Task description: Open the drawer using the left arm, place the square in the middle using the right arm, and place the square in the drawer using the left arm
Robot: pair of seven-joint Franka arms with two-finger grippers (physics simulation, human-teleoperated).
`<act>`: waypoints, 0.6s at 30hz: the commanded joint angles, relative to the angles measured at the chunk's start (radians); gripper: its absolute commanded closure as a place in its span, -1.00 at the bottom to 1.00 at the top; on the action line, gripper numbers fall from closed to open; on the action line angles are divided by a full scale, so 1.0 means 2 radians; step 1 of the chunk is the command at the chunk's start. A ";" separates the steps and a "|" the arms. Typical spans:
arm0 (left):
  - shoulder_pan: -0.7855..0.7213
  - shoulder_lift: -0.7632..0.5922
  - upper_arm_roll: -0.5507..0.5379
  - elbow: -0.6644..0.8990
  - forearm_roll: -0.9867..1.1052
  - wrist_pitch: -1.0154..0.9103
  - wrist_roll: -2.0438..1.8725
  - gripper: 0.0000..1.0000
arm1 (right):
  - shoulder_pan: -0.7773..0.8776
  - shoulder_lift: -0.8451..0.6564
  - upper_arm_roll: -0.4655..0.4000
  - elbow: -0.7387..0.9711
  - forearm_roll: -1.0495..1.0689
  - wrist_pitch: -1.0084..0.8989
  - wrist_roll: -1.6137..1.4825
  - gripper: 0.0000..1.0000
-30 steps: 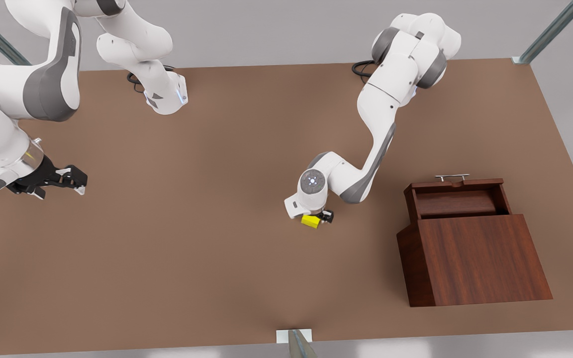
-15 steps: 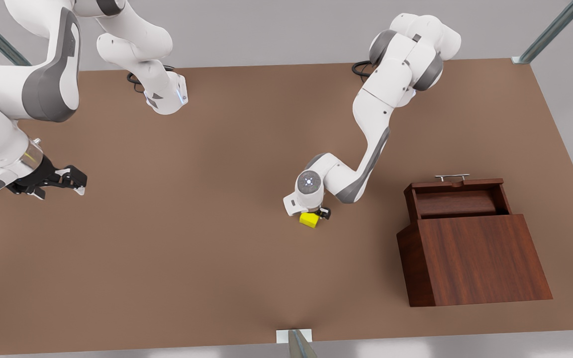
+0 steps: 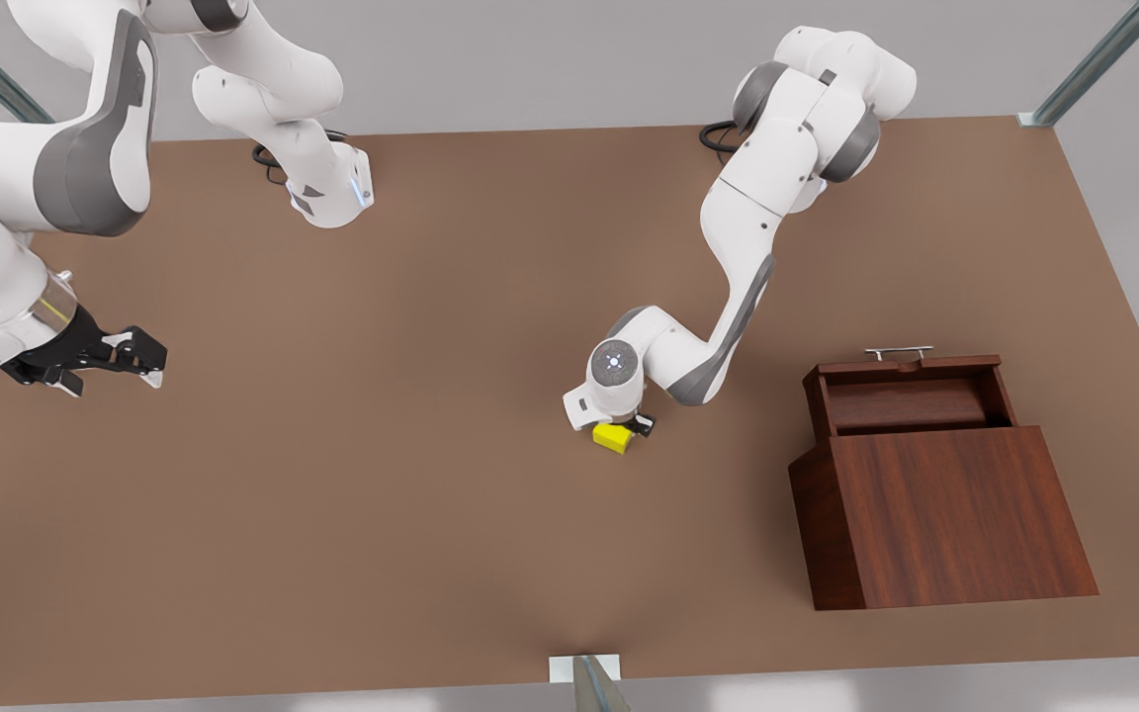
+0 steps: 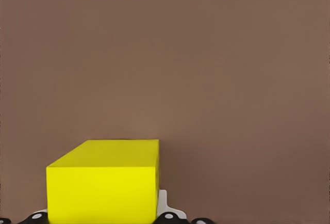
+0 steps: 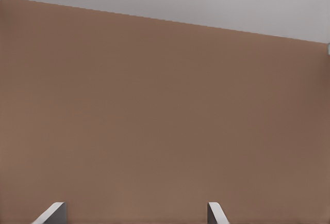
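The yellow square is near the table's middle, with my left gripper shut on it from above. In the left wrist view the square sits close up, a pale finger pad against its side. The drawer stands pulled out of the wooden cabinet at the front view's right, its silver handle on the far side. My right gripper hovers open and holds nothing at the front view's far left, where that arm waits. Its fingertips are spread wide over bare table.
Both arm bases stand at the table's far edge. A small metal bracket sits at the near edge. Plain brown tabletop lies between the square and the cabinet.
My left gripper and the square have shifted slightly toward the front view's left. The right gripper has drawn back a little toward the left edge.
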 commanded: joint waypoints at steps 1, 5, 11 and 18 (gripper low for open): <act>0.000 0.000 0.000 0.000 0.000 0.000 0.000 -0.44 | 0.000 0.000 0.000 0.000 0.000 0.000 0.000 -1.00; 0.000 -0.006 0.000 0.004 0.001 -0.005 0.000 -0.41 | -0.001 0.000 0.000 0.001 -0.001 0.000 0.000 -1.00; 0.002 -0.084 0.000 0.003 -0.004 -0.089 -0.006 -0.46 | 0.000 0.000 0.000 0.000 -0.001 0.000 0.000 -1.00; 0.009 -0.173 0.028 0.000 -0.051 -0.186 0.032 -0.47 | 0.000 0.003 0.000 0.000 -0.001 0.000 0.000 -1.00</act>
